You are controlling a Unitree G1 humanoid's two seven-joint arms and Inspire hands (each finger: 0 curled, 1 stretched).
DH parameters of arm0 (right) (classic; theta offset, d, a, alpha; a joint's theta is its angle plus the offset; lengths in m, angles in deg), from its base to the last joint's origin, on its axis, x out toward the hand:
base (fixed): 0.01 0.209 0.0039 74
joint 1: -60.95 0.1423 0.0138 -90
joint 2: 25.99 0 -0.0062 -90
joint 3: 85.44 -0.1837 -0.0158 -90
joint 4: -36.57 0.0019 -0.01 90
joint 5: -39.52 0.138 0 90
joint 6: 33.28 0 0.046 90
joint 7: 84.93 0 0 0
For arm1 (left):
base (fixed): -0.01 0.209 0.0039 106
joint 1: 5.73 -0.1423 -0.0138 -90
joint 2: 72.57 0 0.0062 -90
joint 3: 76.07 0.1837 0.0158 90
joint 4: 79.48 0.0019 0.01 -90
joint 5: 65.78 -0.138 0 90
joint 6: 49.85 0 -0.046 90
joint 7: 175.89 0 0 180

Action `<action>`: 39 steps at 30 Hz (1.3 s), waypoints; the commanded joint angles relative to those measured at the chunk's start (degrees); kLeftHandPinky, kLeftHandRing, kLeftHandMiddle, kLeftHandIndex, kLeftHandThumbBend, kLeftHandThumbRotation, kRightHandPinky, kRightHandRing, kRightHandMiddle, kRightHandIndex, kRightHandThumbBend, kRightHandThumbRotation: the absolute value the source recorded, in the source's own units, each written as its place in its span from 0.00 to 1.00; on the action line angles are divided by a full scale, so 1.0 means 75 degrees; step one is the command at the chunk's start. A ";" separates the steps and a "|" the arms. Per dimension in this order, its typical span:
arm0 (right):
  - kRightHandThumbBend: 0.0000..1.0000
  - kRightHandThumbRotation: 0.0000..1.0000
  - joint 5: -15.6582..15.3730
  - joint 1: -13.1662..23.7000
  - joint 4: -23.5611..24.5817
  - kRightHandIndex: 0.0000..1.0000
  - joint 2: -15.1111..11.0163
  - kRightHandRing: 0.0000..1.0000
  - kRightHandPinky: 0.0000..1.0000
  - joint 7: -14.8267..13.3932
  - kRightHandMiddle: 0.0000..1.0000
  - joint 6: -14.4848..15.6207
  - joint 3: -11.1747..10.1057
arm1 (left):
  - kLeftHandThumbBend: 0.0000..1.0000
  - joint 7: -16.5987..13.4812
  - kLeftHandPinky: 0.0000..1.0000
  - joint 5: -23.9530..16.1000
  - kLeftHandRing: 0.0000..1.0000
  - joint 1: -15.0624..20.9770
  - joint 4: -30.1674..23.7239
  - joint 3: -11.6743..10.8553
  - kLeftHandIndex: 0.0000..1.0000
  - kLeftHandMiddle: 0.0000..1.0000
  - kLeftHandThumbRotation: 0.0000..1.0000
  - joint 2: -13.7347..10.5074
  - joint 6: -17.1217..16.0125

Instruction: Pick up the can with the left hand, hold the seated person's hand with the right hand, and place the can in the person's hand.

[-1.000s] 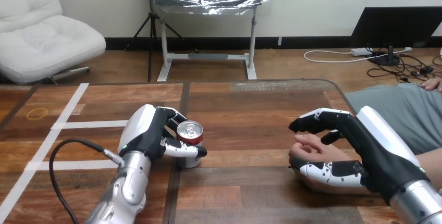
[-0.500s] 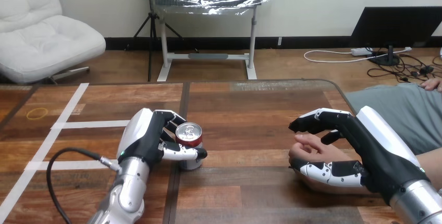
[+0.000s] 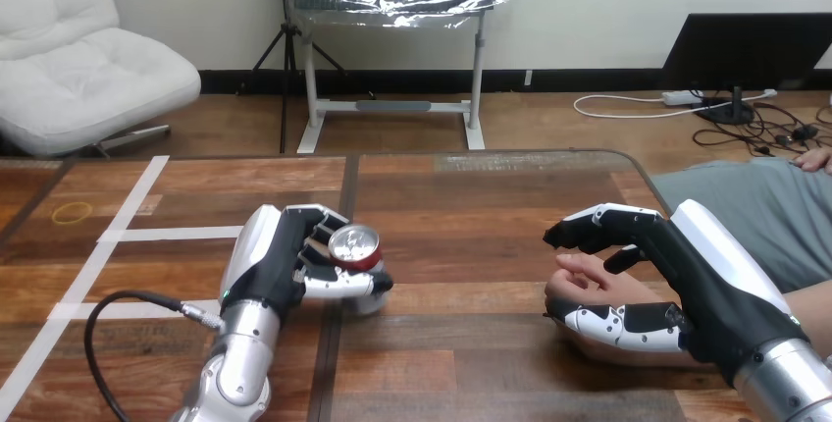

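A red can with a silver top point(image 3: 354, 247) stands on the wooden table point(image 3: 461, 226) left of centre, tipped a little away from upright. My left hand point(image 3: 280, 260) is shut on it, with fingers behind it and the thumb across its front. At the right, the person's hand point(image 3: 579, 283) lies palm up on the table. My right hand point(image 3: 677, 290) is open around the person's hand, its fingers arched over the palm and its thumb under the near edge.
White tape lines point(image 3: 118, 236) cross the table's left part, and a small yellow ring point(image 3: 71, 213) lies near the far left edge. A black cable point(image 3: 128, 309) loops beside my left forearm. Bare table lies between the can and the person's hand.
My left hand has closed tighter round the can, and the can now leans, its top tilted toward the camera. My left forearm has swung slightly. The right hand and the person's hand stay still.
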 commanded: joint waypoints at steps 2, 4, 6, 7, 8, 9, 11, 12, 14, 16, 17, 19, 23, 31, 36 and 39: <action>0.60 0.00 0.0012 0.0507 0.0342 0.69 -0.0121 0.76 0.67 -0.0058 0.75 0.0010 -0.0100 | 0.65 0.0146 0.39 0.0231 0.41 0.0433 -0.1258 -0.0128 0.50 0.44 0.00 0.0200 -0.0366; 0.60 0.00 0.0012 0.0506 0.0348 0.70 -0.0118 0.76 0.67 -0.0059 0.75 0.0021 -0.0106 | 0.65 0.0195 0.39 0.0255 0.40 0.0408 -0.1401 -0.0133 0.50 0.44 0.00 0.0228 -0.0350; 0.60 0.00 0.0008 0.0525 0.0335 0.70 -0.0109 0.76 0.67 -0.0070 0.75 0.0034 -0.0103 | 0.65 0.0265 0.39 0.0291 0.40 0.0401 -0.1574 -0.0135 0.50 0.44 0.00 0.0275 -0.0337; 0.60 0.00 0.0007 0.0531 0.0331 0.70 -0.0106 0.76 0.67 -0.0073 0.75 0.0038 -0.0102 | 0.65 0.0288 0.39 0.0299 0.40 0.0396 -0.1625 -0.0138 0.50 0.44 0.00 0.0288 -0.0327; 0.60 0.00 -0.0007 0.0532 0.0342 0.70 -0.0102 0.76 0.67 -0.0081 0.75 0.0052 -0.0104 | 0.65 0.0328 0.39 0.0323 0.40 0.0382 -0.1770 -0.0137 0.50 0.44 0.00 0.0328 -0.0272; 0.60 0.00 -0.0017 0.0531 0.0353 0.70 -0.0100 0.76 0.67 -0.0086 0.75 0.0062 -0.0106 | 0.65 0.0355 0.39 0.0337 0.40 0.0369 -0.1871 -0.0139 0.50 0.44 0.00 0.0356 -0.0226; 0.60 0.00 -0.0041 0.0537 0.0351 0.70 -0.0102 0.76 0.67 -0.0107 0.75 0.0060 -0.0106 | 0.65 0.0427 0.39 0.0379 0.40 0.0353 -0.2052 -0.0137 0.50 0.44 0.00 0.0404 -0.0173; 0.61 0.00 -0.0049 0.0538 0.0347 0.70 -0.0106 0.76 0.67 -0.0116 0.75 0.0051 -0.0110 | 0.65 0.0463 0.39 0.0398 0.40 0.0345 -0.2126 -0.0134 0.50 0.44 0.00 0.0422 -0.0160; 0.61 0.00 -0.0063 0.0541 0.0345 0.71 -0.0108 0.76 0.67 -0.0135 0.75 0.0049 -0.0119 | 0.65 0.0555 0.39 0.0451 0.40 0.0333 -0.2289 -0.0128 0.50 0.44 0.00 0.0465 -0.0131; 0.62 0.00 -0.0072 0.0544 0.0347 0.71 -0.0106 0.76 0.67 -0.0147 0.75 0.0058 -0.0124 | 0.65 0.0633 0.38 0.0494 0.40 0.0325 -0.2410 -0.0129 0.50 0.44 0.00 0.0497 -0.0102; 0.62 0.00 -0.0070 0.0543 0.0351 0.71 -0.0110 0.76 0.67 -0.0152 0.75 0.0058 -0.0139 | 0.65 0.0669 0.38 0.0493 0.40 0.0319 -0.2535 -0.0113 0.50 0.44 0.00 0.0525 -0.0042; 0.62 0.00 -0.0070 0.0547 0.0350 0.71 -0.0113 0.76 0.67 -0.0159 0.75 0.0057 -0.0149 | 0.65 0.0712 0.38 0.0477 0.40 0.0309 -0.2670 -0.0107 0.50 0.44 0.00 0.0557 0.0035; 0.63 0.00 -0.0049 0.0555 0.0346 0.72 -0.0152 0.76 0.68 -0.0160 0.76 0.0032 -0.0214 | 0.65 0.0837 0.37 0.0447 0.40 0.0308 -0.2963 -0.0087 0.50 0.44 0.00 0.0647 0.0176; 0.64 0.00 -0.0017 0.0574 0.0279 0.72 -0.0287 0.77 0.68 -0.0156 0.77 -0.0077 -0.0384 | 0.65 0.1026 0.36 0.0500 0.39 0.0286 -0.3395 -0.0110 0.50 0.44 0.00 0.0859 0.0354; 0.66 0.00 -0.0098 0.0589 0.0281 0.73 -0.0357 0.76 0.66 -0.0188 0.77 -0.0015 -0.0516 | 0.64 0.1162 0.36 0.0621 0.40 0.0291 -0.3570 -0.0128 0.50 0.44 0.00 0.1004 0.0328; 0.67 0.00 -0.0292 0.0587 0.0334 0.74 -0.0420 0.76 0.65 -0.0176 0.78 0.0200 -0.0553 | 0.64 0.1170 0.36 0.0605 0.40 0.0300 -0.3663 -0.0105 0.50 0.44 0.00 0.1066 0.0355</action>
